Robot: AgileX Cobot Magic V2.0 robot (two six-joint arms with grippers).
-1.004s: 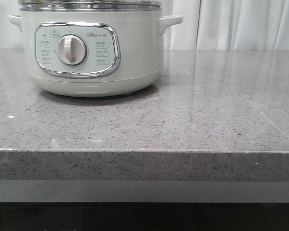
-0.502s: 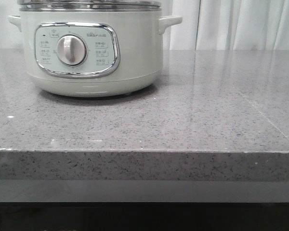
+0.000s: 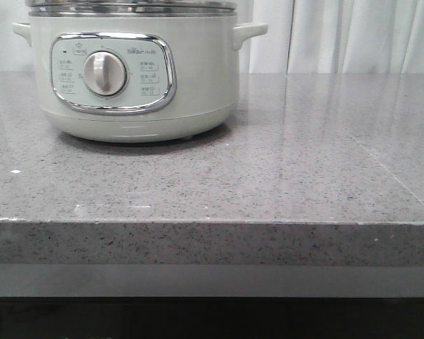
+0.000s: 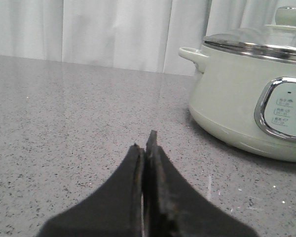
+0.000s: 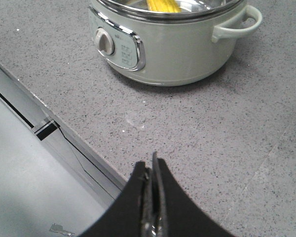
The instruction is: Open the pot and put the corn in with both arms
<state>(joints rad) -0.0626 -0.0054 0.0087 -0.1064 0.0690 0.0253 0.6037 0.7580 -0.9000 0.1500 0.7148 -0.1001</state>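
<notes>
The pale grey-green pot (image 3: 134,78) stands at the back left of the grey stone counter, its dial facing me. A glass lid (image 4: 256,42) with a knob (image 4: 290,15) sits on its steel rim. The yellow corn (image 5: 163,5) shows inside the pot (image 5: 177,49) in the right wrist view. My left gripper (image 4: 147,145) is shut and empty, low over the counter, to the side of the pot (image 4: 246,108) and apart from it. My right gripper (image 5: 151,163) is shut and empty above the counter's front edge, well short of the pot. Neither gripper appears in the front view.
The counter's front edge (image 3: 212,222) runs across the front view, with a lower grey ledge (image 5: 19,173) below it. White curtains (image 3: 353,35) hang behind the counter. Bare counter (image 3: 325,141) stretches to the right of the pot.
</notes>
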